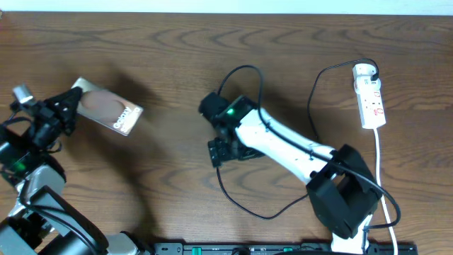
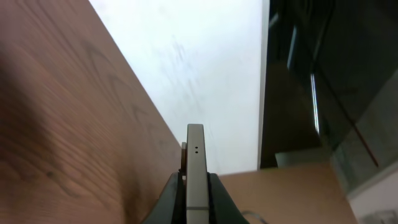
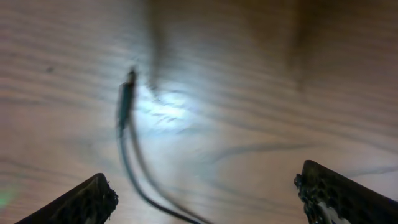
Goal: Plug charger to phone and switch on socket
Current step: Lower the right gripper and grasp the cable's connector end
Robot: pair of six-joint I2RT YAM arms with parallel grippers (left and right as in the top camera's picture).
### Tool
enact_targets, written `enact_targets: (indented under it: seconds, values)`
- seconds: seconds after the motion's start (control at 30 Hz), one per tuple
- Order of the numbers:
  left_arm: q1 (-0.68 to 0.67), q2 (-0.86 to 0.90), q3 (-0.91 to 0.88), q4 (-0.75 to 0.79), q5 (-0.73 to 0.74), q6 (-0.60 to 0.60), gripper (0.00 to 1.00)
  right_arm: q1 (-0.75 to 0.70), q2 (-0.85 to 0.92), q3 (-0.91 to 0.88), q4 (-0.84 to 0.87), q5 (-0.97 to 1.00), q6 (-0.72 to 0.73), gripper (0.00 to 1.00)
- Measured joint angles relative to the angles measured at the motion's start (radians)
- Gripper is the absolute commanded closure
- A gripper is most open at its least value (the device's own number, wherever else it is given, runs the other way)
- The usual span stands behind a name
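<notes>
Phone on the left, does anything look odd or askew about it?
Yes. The phone is not flat on the table: the left gripper clamps one end and holds it tilted, edge-on in the left wrist view. The charger tip lies loose on the table, unplugged.

Looked to me like a robotics lab / test bench. I had two arms, left arm (image 1: 28, 159) and right arm (image 1: 283, 145), both based at the near edge of one wood-grain tabletop (image 1: 170, 57), w/ a black rail (image 1: 283, 248) along that edge. A plain white wall (image 2: 205, 62) ran behind. A white socket (image 1: 370, 99) strip lay on the tabletop, cord trailing to the near edge, like a test setup.
</notes>
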Motion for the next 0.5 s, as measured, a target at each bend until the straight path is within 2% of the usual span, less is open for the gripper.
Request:
enact_targets:
  seconds: [0.2, 0.3, 0.5]
  values:
    - [0.055, 0.000, 0.000, -0.004, 0.011, 0.000, 0.93, 0.085, 0.000, -0.020, 0.116, -0.002, 0.149, 0.21]
    - [0.059, 0.000, 0.000, -0.005, 0.023, 0.000, 0.93, 0.095, 0.000, -0.041, 0.131, 0.002, 0.207, 0.37]
    - [0.059, 0.000, 0.000, -0.005, 0.035, 0.000, 0.93, 0.093, 0.003, -0.054, 0.135, 0.037, 0.291, 0.40]
